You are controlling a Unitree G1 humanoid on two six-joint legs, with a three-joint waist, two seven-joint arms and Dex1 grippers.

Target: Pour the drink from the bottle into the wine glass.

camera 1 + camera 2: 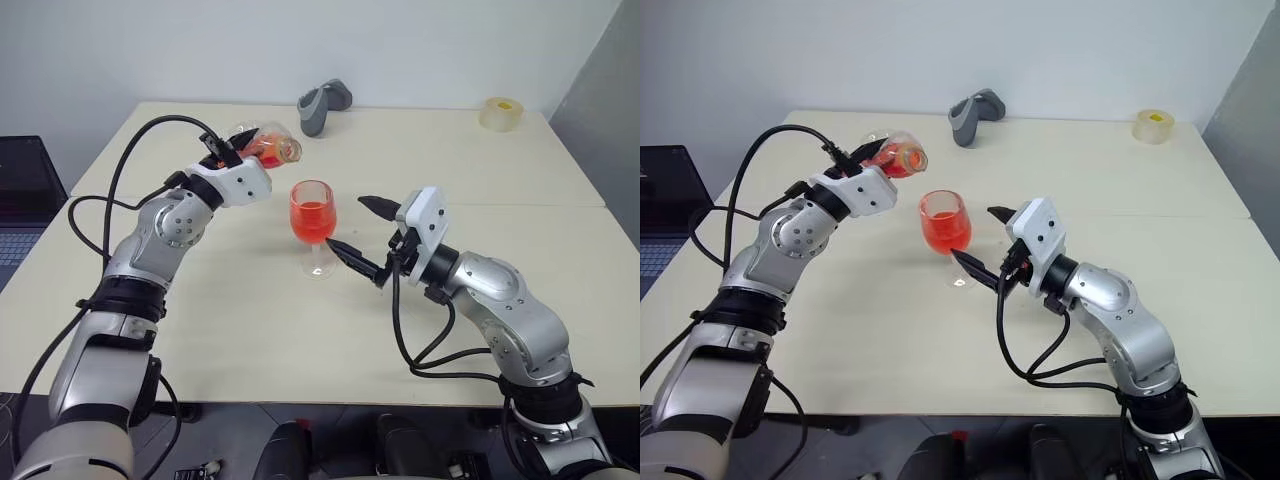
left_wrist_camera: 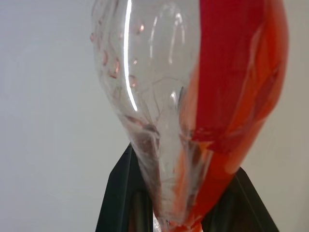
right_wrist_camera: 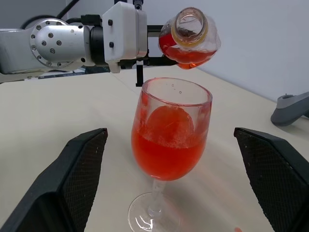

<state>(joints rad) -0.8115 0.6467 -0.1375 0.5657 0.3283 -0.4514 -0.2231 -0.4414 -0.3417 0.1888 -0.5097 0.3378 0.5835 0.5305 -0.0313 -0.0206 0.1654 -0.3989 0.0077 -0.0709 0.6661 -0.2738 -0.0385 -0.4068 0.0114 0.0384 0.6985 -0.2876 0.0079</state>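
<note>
The wine glass (image 1: 313,213) stands upright on the table (image 1: 200,310), its bowl about half full of the red drink (image 3: 166,157). Just up and left of its rim, my left gripper (image 1: 224,156) is shut on the middle of the clear bottle (image 1: 262,145). The bottle lies nearly level with its uncapped mouth (image 3: 191,26) turned toward the glass. A little drink pools in the bottle's lower side (image 2: 231,111), and no stream shows. My right gripper (image 1: 346,223) is open beside the glass, its black fingers (image 3: 82,164) flanking the stem without touching.
A grey handle-shaped object (image 1: 323,105) lies at the table's far edge and a roll of tape (image 1: 501,113) at the far right corner. A dark laptop (image 1: 25,200) sits off the table's left side. A seam crosses the table at the right.
</note>
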